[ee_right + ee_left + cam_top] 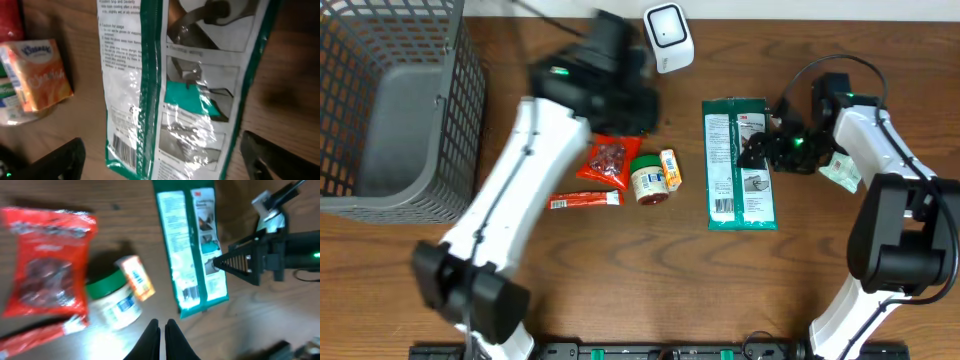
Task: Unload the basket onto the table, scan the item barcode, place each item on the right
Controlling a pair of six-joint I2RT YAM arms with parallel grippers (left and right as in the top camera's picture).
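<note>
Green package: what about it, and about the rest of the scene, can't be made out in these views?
- The barcode on the green package: blurred and glare-streaked in both wrist views, too small in the overhead view.
- The left end effector: smeared by motion blur in the overhead view; the left wrist view shows its fingers together.
- The pale item: in the overhead view, partly covered by the right arm, so it is unidentifiable.

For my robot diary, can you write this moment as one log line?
left gripper: shut, empty | right gripper: open over green packet | barcode: facing up | scan: not yet done
</note>
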